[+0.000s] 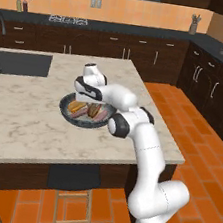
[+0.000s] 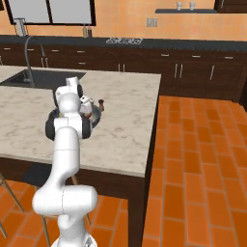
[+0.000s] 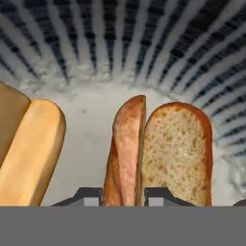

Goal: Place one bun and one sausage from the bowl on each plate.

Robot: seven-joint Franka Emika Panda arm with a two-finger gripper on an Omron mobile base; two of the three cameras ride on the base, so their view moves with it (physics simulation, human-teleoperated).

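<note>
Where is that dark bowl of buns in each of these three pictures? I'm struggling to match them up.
Left base view: the bowl sits mid-picture on the marble island, under the gripper.
Right base view: its rim peeks out just right of the arm, left of centre.
Hand view: its ribbed inner wall spans the top, its pale floor lies below, with the split bun on it.
Shared landmark: the sink, beyond the bowl.

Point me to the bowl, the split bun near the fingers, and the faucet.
bowl (image 1: 68, 115): left base view, front-left rim.
split bun (image 3: 175, 153): hand view, cut crumb face of the right half.
faucet (image 2: 33, 42): right base view, top of its curved neck.
</note>
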